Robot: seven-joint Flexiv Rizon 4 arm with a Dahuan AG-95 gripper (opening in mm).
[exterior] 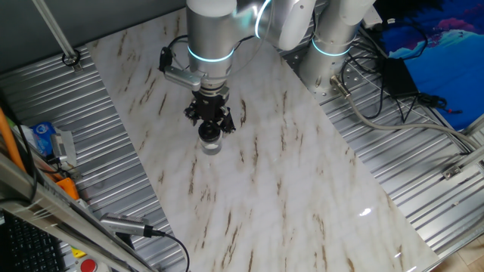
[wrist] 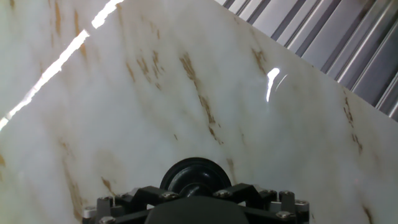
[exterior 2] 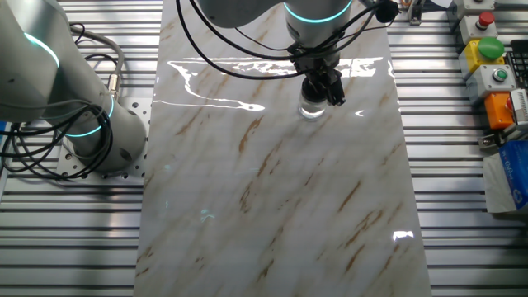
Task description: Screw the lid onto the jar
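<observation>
The jar (exterior: 212,145) is a small clear glass cylinder standing upright on the marble board (exterior: 287,196); it also shows in the other fixed view (exterior 2: 311,109). The black round lid (exterior: 209,133) sits on top of the jar, level with its mouth. My gripper (exterior: 209,127) comes straight down from above and is open over the lid. In the hand view the lid (wrist: 194,176) fills the space just beyond the dark fingers (wrist: 155,196), and its raised knob is partly hidden by the hand. The glass below it is hidden there.
Ribbed metal table surface (exterior: 408,151) surrounds the board. A second arm's base (exterior 2: 91,124) with cables stands to one side. A box with red and green buttons (exterior 2: 487,49), tools and a red button (exterior: 88,264) lie along the table edges.
</observation>
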